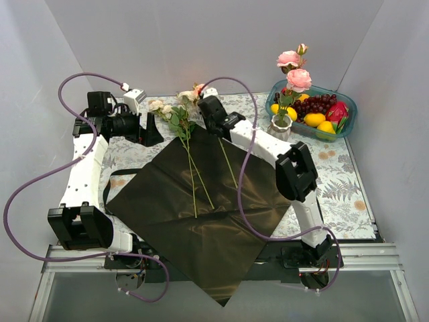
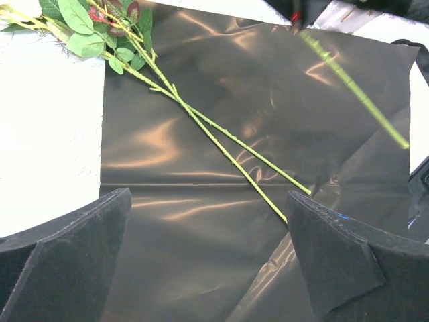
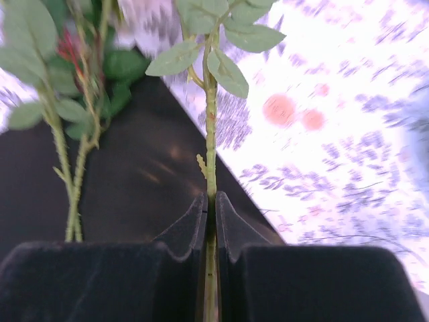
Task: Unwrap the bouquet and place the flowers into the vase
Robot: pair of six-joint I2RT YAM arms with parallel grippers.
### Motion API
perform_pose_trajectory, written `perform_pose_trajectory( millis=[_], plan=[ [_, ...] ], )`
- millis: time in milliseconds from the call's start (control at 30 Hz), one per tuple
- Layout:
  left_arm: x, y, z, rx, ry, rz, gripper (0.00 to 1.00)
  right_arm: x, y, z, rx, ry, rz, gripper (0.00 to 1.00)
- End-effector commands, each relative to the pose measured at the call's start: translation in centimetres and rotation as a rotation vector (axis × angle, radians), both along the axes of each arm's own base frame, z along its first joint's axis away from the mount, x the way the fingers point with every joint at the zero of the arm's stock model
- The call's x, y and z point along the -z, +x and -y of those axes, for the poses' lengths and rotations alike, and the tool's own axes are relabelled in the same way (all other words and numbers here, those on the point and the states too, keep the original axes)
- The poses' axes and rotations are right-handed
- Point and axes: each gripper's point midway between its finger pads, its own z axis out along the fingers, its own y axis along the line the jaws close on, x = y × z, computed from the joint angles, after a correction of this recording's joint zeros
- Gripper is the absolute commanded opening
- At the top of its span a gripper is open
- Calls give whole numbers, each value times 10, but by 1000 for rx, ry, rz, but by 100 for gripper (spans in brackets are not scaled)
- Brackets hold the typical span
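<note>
The bouquet lies unwrapped: its black wrapping paper (image 1: pixel 201 228) is spread flat on the table. Two flowers (image 1: pixel 194 181) rest on it, stems crossing, with pale blooms (image 1: pixel 157 106) at the far edge. My right gripper (image 1: pixel 209 111) is shut on the green stem (image 3: pixel 211 134) of a third flower just below its leaves; that stem (image 1: pixel 228 164) trails back over the paper. My left gripper (image 2: pixel 208 201) hangs open above the paper (image 2: pixel 201 255), nothing between its fingers, short of the two stem ends (image 2: pixel 221 134). The white vase (image 1: pixel 280 127) at the back right holds two pink roses (image 1: pixel 298 79).
A teal tray (image 1: pixel 351 114) of fruit stands right behind the vase at the back right corner. A floral-patterned cloth (image 1: pixel 335 181) covers the table. White walls close in the back and both sides. Purple cables loop round both arms.
</note>
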Motion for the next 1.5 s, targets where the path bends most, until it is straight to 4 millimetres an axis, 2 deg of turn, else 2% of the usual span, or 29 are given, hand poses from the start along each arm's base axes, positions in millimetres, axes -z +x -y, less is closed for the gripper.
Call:
perform_pose_trajectory(
  millis=[0,33,233,300,333,367,433,467,500,533,567,633,667,833,1033,1100,1200,1333,1467],
  plan=[
    [-29,-3,-7,2,-36,54,98,-159,17,22,77,135,257,1],
    [-31,1,-10,-3,-45,51,98,-169,17,26,81,137,271,1],
    [-41,6,-14,-11,-80,53,98,-267,1,48,69,219,455,1],
    [-43,5,-13,-8,-84,58,98,-314,-9,55,52,293,561,1],
    [-43,5,-13,-8,-87,57,98,-318,-11,58,39,282,587,1],
    [-43,5,-13,-6,-87,55,98,-347,-25,68,32,336,647,1],
    [-41,5,-13,-8,-88,49,98,-365,-32,77,14,344,752,1],
    [-42,5,-13,-8,-86,52,98,-393,-54,92,1,391,841,1],
    [-42,5,-13,-8,-86,52,98,-410,-66,102,-1,428,933,1],
    [-43,5,-14,-8,-83,57,98,-454,-89,120,23,546,1127,1],
    [-43,5,-14,-6,-79,62,98,-447,-109,136,5,527,1207,1],
    [-45,5,-14,-4,-76,72,98,-466,-129,157,40,558,1341,1],
    [-46,5,-14,-3,-74,79,98,-477,-137,169,65,521,1411,1],
    [-47,8,-11,11,-92,85,98,-475,-125,178,124,374,1492,1],
    [-42,13,-10,22,-106,78,98,-499,-133,207,215,340,1654,1],
    [-42,16,-10,26,-106,74,98,-504,-134,211,235,313,1707,1],
    [-43,19,-11,28,-103,78,98,-499,-137,223,288,266,1767,1],
    [-41,23,-13,21,-94,70,98,-489,-129,248,342,320,1781,1],
    [-40,25,-13,30,-91,74,98,-479,-124,259,372,332,1800,1]
  ],
)
